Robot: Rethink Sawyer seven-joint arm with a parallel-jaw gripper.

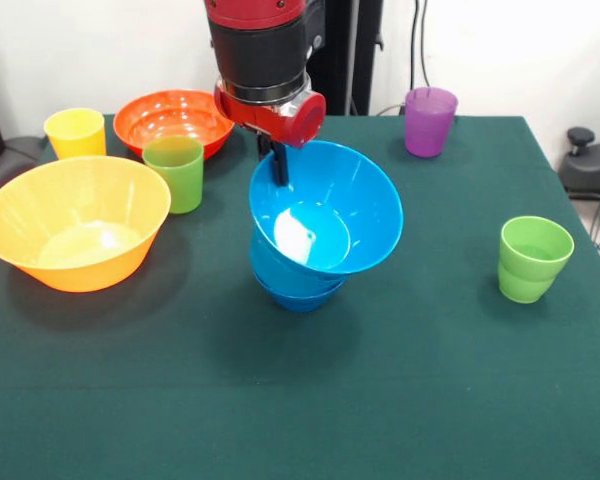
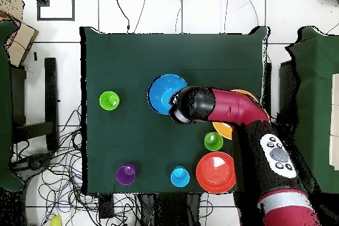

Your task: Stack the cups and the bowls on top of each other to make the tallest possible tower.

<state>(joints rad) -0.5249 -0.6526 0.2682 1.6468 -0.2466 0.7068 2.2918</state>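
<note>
Blue plastic is taking up the middle of the worktop (image 1: pixel 400 400): a big light blue bowl (image 1: pixel 330 205) is sitting tilted on top of two smaller blue bowls (image 1: pixel 295 285), its mouth tipping towards the near edge. That leaning pile is the tower so far. The gripper (image 1: pixel 277 160) is reaching down at the big bowl's far rim, a dark finger appearing to dip just inside the wall, so the jaws are most likely pinching that rim; I cannot tell for certain whether they are closed on it, because the wrist is blocking the outer side. From overhead the arm is covering that same edge of the bowl.

Everything turns on that lean. The bowl's axis is slanting away from upright, with the high side of the rim directly under the jaws and the low side hanging out past the bowls beneath. To my eye it needs levelling, so it nests squarely, before anything is let go.

Waiting pieces are lying around the pile. The yellow-orange bowl (image 1: pixel 75 222) is standing by one side edge with the orange-red bowl (image 1: pixel 172 120), a yellow cup (image 1: pixel 76 132) and a green cup (image 1: pixel 174 172) behind it towards the far corner. The purple cup (image 1: pixel 430 121) is sitting near the far edge, and a second green cup (image 1: pixel 533 258) by the opposite side. A light blue cup (image 2: pixel 180 176) is showing only from overhead; the arm is hiding it in front.
</note>
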